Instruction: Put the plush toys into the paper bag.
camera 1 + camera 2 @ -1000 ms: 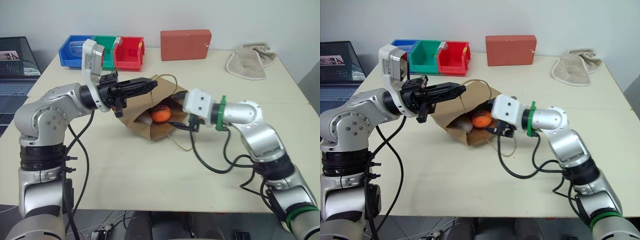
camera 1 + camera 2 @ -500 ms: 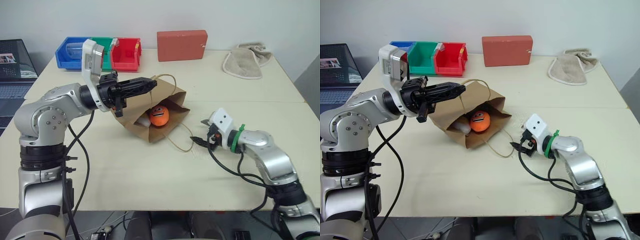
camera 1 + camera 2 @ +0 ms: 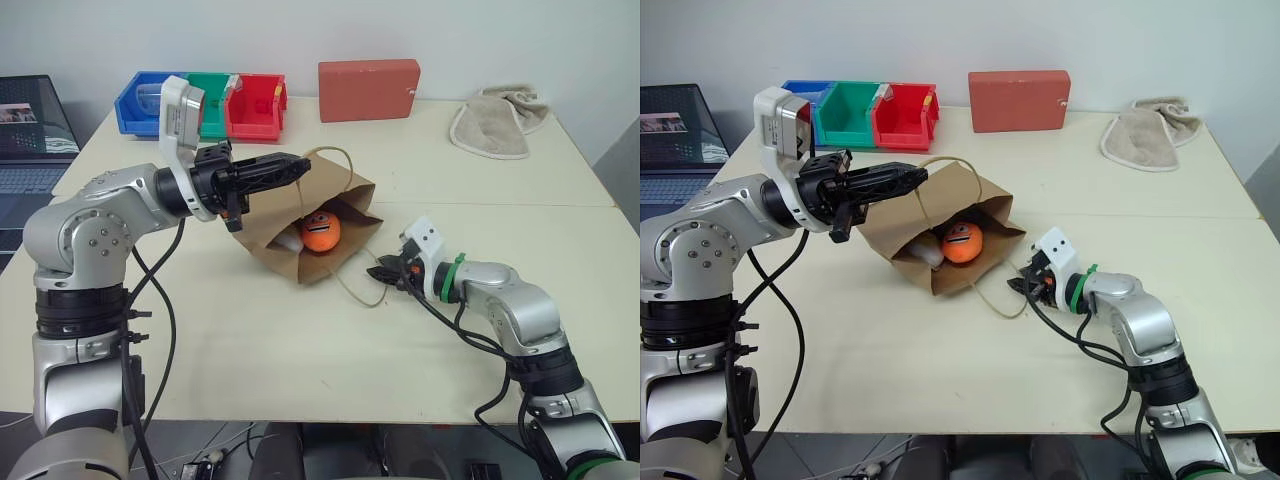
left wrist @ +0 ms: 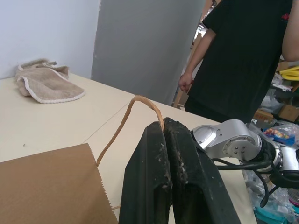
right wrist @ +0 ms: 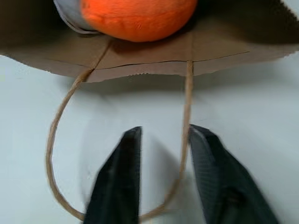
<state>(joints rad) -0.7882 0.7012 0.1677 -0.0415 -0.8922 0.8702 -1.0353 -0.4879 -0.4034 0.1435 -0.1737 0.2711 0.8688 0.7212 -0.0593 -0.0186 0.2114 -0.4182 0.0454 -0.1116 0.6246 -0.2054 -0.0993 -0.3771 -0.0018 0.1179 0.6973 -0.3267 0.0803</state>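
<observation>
The brown paper bag [image 3: 268, 222] lies on its side on the table, its mouth facing my right arm. Inside the mouth sit an orange smiling plush toy [image 3: 320, 231] and, beside it, part of a white plush toy [image 3: 923, 252]. My left gripper [image 3: 303, 163] is shut on the bag's upper cord handle [image 4: 135, 100] and holds it up. Low over the table, my right gripper [image 3: 376, 274] is just outside the mouth. In the right wrist view its fingers [image 5: 124, 177] stand a little apart, with the lower handle loop [image 5: 186, 112] running between them.
A red box [image 3: 369, 89] and blue, green and red bins [image 3: 205, 100] line the table's far edge. A beige cloth [image 3: 495, 125] lies at the far right, and a laptop [image 3: 30, 130] sits off to the left. A person in black [image 4: 247, 60] stands beyond the table.
My right gripper left the bag's mouth, dropped to the table by the lower handle, rolled, and narrowed its fingers. The orange toy stays in the bag. The left arm kept still.
</observation>
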